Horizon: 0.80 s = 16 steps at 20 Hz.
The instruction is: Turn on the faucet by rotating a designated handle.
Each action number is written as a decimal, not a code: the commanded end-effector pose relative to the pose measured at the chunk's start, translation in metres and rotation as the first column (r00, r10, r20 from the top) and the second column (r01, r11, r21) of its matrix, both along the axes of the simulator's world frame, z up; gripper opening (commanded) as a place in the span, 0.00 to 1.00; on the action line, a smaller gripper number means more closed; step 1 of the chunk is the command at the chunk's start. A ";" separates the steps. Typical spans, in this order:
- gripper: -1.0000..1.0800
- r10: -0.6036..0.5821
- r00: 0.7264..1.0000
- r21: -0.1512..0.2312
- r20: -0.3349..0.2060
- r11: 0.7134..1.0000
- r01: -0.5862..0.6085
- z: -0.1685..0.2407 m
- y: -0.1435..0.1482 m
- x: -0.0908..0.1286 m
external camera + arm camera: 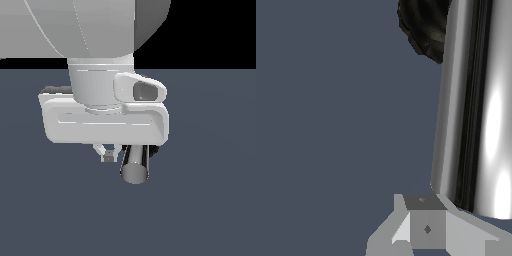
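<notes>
Metal shines on the handle, a round silver bar with a flat end. In the exterior view it sticks out from under the big white end effector and points toward the camera. It lies low over the dark blue-grey bench.

Only a little of the faucet shows. In the wrist view its black ribbed base sits at the far end of the handle.

The end effector sits right on top of the handle. One small grey fingertip pokes down just beside the bar, on the exterior view's left. In the wrist view a fingertip is close to the bar's flat end. I cannot tell how wide the fingers are, or if they hold the bar.
</notes>
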<state>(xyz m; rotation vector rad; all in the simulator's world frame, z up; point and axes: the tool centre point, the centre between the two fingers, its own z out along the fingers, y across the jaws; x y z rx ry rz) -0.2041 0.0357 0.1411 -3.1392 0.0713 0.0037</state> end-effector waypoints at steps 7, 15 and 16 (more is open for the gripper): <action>0.00 -0.005 1.000 0.000 0.002 1.000 0.005 -0.027 0.002 0.007; 0.00 -0.007 1.000 -0.001 0.002 1.000 0.007 -0.033 0.002 0.009; 0.00 -0.007 1.000 -0.001 0.002 1.000 0.007 -0.033 0.002 0.009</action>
